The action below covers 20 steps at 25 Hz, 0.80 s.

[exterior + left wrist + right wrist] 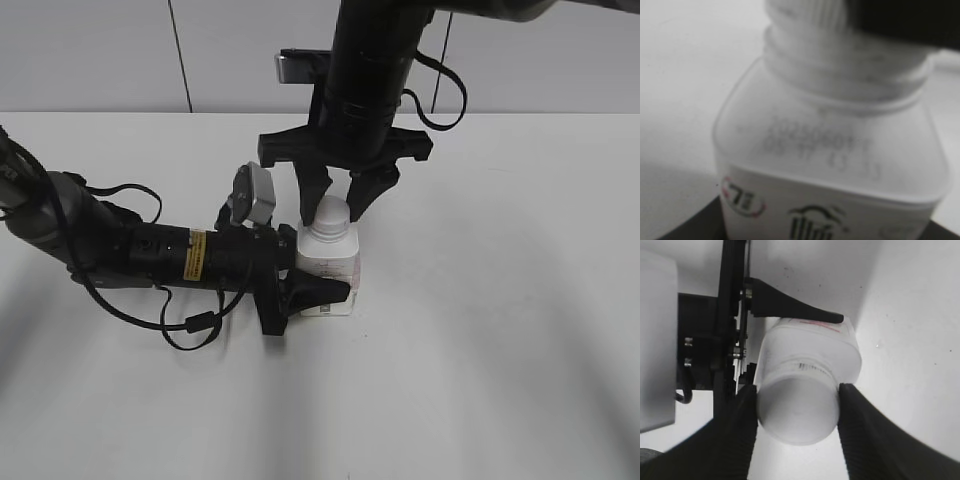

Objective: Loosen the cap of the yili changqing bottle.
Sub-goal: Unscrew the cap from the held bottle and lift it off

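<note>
- One yili changqing bottle [328,268], upright on white bench [480,330].
- One cap [329,212], on neck.
- Left claw [312,290] clamps bottle body.
- Right claw [339,200] from above, fingers pinching cap.

A plain white table [500,380] fills most of the exterior view, its surface smooth and matte, with soft grey shadows lying across it. Behind its far edge stands a pale grey wall [90,50] (a thin dark vertical seam [180,55] divides it into panels). In the right wrist view the same white tabletop shows a few tiny dark specks.
</note>
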Tool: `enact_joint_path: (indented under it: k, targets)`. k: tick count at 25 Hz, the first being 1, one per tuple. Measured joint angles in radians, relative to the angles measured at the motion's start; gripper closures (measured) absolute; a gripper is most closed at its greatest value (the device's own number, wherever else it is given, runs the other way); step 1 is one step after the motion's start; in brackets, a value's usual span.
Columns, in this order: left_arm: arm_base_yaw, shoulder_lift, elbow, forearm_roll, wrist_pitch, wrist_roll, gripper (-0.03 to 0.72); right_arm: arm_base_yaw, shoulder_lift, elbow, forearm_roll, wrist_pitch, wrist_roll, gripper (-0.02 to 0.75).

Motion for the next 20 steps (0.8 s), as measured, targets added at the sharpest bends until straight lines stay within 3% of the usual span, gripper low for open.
enact_joint_path:
  k: [9, 20]
  targets:
    - [0.0, 0.0, 0.0, 0.0, -0.001, 0.0, 0.323, 0.0, 0.0, 0.0, -0.008, 0.0, -0.053, 0.351]
    - [0.0, 0.0, 0.0, 0.0, -0.001, 0.0, 0.323, 0.0, 0.0, 0.0, -0.015, 0.0, -0.831, 0.351]
